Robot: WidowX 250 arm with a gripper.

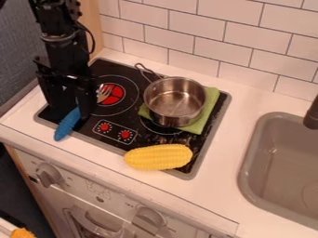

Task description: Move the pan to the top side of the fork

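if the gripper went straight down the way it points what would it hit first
Probably the blue handle of the fork, then the black stovetop beneath. The gripper overlaps the fork in this view, so any gap between them is unclear.

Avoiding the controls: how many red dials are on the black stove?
2 round red dials: one nearer the blue-handled metal fork, the other nearer the ridged yellow corn cob.
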